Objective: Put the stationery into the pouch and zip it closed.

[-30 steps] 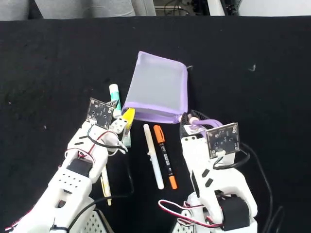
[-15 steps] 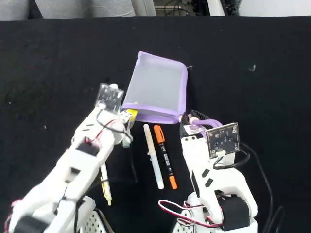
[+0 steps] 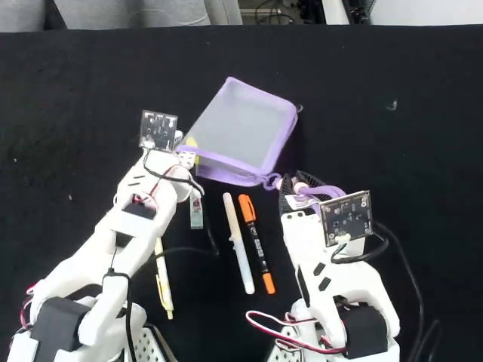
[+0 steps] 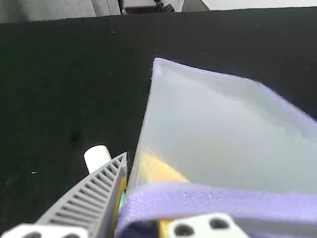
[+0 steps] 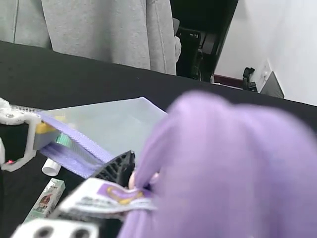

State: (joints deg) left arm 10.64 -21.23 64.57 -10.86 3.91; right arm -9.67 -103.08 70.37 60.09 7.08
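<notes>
The translucent purple pouch (image 3: 245,136) lies at mid-table, its open mouth turned toward the arms. My left gripper (image 3: 186,156) is at the mouth's left end, closing on the pouch's edge, with one yellow finger that shows through the pouch wall (image 4: 223,139). My right gripper (image 3: 290,187) is at the pouch's near right corner, shut on its purple loop (image 5: 228,163). A white pen (image 3: 238,243) and an orange pen (image 3: 256,243) lie side by side between the arms. A yellow pen (image 3: 162,280) lies partly under the left arm. A green-and-white stick (image 3: 196,216) lies beside that arm.
A white-capped tube (image 4: 97,156) rests against the pouch's left side, next to my left fingers. The black table (image 3: 392,90) stretches open behind and to both sides of the pouch. A person in grey (image 5: 99,29) stands past the far edge.
My left arm has pushed forward and put its yellow finger into the pouch's mouth. The pouch has swung and shifted slightly away to the right. The right arm kept still.
</notes>
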